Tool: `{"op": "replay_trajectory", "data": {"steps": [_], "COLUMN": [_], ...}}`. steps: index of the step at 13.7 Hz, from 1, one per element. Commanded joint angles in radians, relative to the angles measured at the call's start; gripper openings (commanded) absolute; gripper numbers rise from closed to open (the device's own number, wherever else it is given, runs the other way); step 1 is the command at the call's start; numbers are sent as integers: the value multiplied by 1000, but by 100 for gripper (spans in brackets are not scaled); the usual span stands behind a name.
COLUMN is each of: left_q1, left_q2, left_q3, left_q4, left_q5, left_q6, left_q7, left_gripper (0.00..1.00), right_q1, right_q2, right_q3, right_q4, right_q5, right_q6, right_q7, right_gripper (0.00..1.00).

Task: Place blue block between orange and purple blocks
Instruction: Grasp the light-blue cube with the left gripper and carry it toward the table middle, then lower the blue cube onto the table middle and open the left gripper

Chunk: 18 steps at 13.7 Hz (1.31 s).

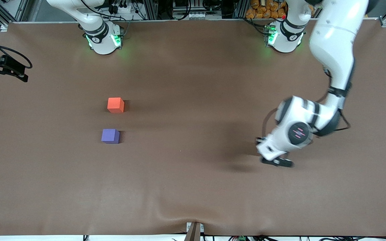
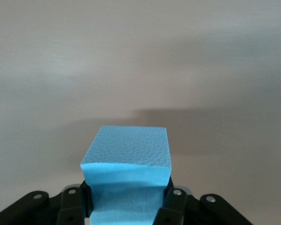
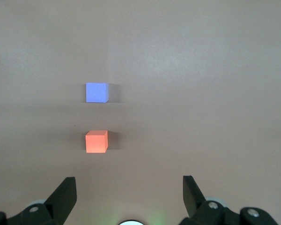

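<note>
Foam is my guess for the material, so expect all three cubes to be light, a bit squishy and grippy rather than slippery. Going across the front view: the bright orange-red matte cube (image 1: 115, 105) sits on the brown table (image 1: 193, 187) toward the right arm's end, with the violet-purple matte cube (image 1: 110, 136) nearer the camera and a gap between them. The left end effector (image 1: 276, 161) is low over the table toward the left arm's end, and that view hides what it holds. Only the left wrist view shows the light sky-blue matte cube (image 2: 126, 180) pinched on opposite flat sides, which dent inward. The right end effector (image 3: 129, 197) waits up high, fingers spread apart.
</note>
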Motion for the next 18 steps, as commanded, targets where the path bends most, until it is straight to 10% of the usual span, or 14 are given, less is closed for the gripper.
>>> {"op": "replay_trajectory", "data": {"steps": [1,9,12,18], "left_q1": [-70,-424,-501,-431], "left_q2": [-24,206,214,-6], "left_q3": [-98,-86,-20,-5], "left_q4": [8,189,188,183], "left_q5": [1,3,15,13], "left_q6": [-23,110,173,38], "left_q7": [-208,-547,-564,-558], "left_gripper": [8,21,100,100], "right_q1": [3,3,3,2], "right_q2": [6,9,11,14], "right_q3": [-3,-3,-3,-3], "right_q4": [14,13,13,14], "right_q5": [-5,-5,-5,-5], "right_q6": [-2,-5,-2,-4], "right_q7": [-5,-8,-8,-12], "right_gripper": [100,100,100,100]}}
